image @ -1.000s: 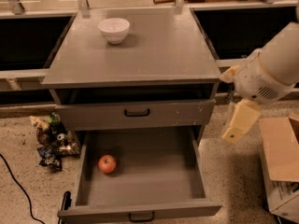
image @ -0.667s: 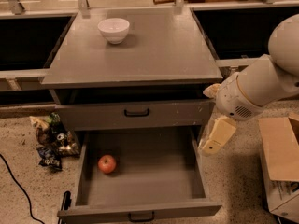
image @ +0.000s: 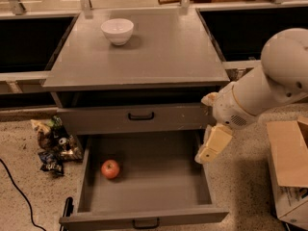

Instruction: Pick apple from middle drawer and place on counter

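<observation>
Across the upper half, the broad grey counter (image: 163, 52), flat and faintly glossy, with an overhanging front edge. Below and nearer the camera, the middle drawer (image: 159, 177), standing wide open: a deep grey box with tall side walls and a bare floor in plain sight. At the right, a bulky white robot arm (image: 269, 85), slanting down and leftward from the frame's edge toward the cabinet's right front corner. Further right, on the speckled floor (image: 240, 177), a brown cardboard box (image: 288, 153), partly cut off by the frame. Between counter and open drawer, a closed grey drawer front (image: 96, 119) with a small black loop handle (image: 141, 115) at its middle. At the arm's tip, the cream-coloured gripper (image: 211, 146), pointing down and left, seen over the rear stretch of the open drawer's right wall, just beside the closed front's right end; open; nothing visibly held. Near the counter's back, just left of centre, a white bowl (image: 117, 31), upright. Left of the cabinet, on the floor, a small heap of snack packets (image: 55, 143). On the drawer floor, left side, about mid-depth and near the left wall, the apple (image: 110, 169), red with a yellowish blush, well apart from the gripper. At bottom left, a thin black cable (image: 19, 196) curving over the floor.
</observation>
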